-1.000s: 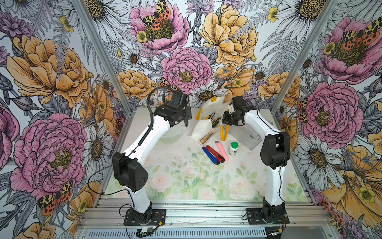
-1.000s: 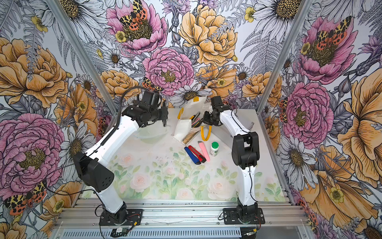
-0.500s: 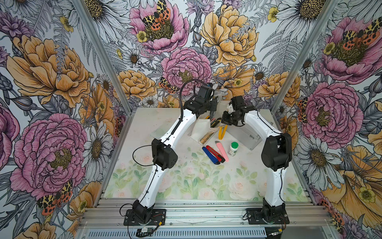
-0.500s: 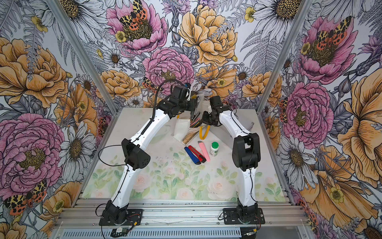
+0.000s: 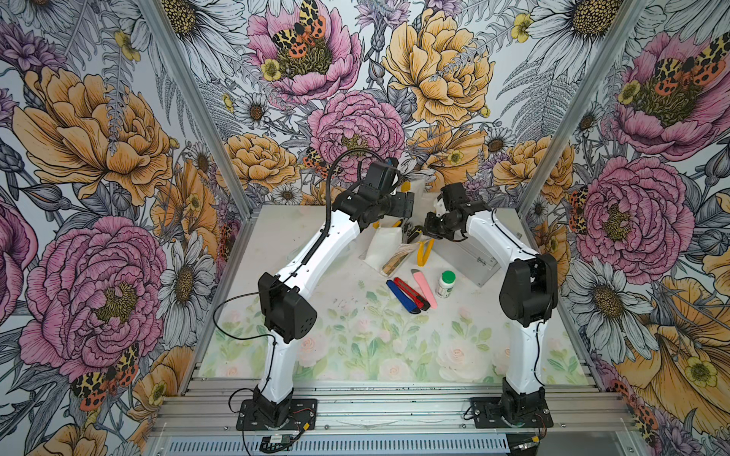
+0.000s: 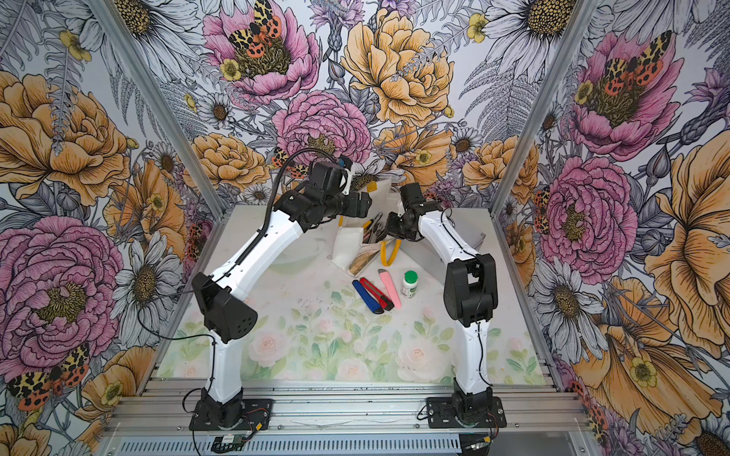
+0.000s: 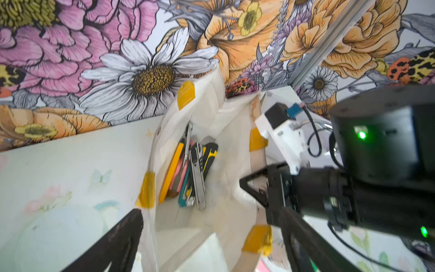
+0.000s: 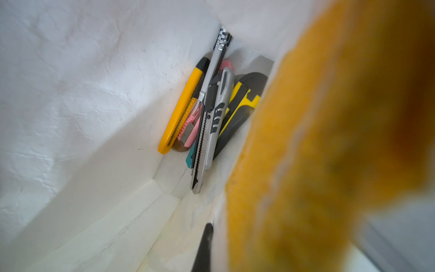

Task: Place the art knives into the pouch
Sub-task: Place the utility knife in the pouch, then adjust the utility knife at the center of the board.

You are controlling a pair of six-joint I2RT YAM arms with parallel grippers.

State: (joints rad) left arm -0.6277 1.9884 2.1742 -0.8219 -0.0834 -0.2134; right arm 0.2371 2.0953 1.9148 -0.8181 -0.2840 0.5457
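silver art knife [image 7: 196, 179] lies inside pouch [image 7: 211, 110] atop other cutters [image 7: 169, 174]; left gripper [image 7: 209, 214] spread wide above, right gripper [image 7: 244, 183] clamped on pouch rim: lift left straight up, clear of yellow handles [image 7: 186, 94]

I am watching both top views from high over the front rail [image 5: 395, 400], looking down and back across the whole table [image 5: 355, 339] toward the flowered rear wall [image 5: 355, 118]. My left wrist camera is peering down close into the open pouch [image 7: 226, 169]; the right wrist camera is sitting even nearer, inside its mouth, and both are sharing the knives [image 8: 211, 113] heaped there.
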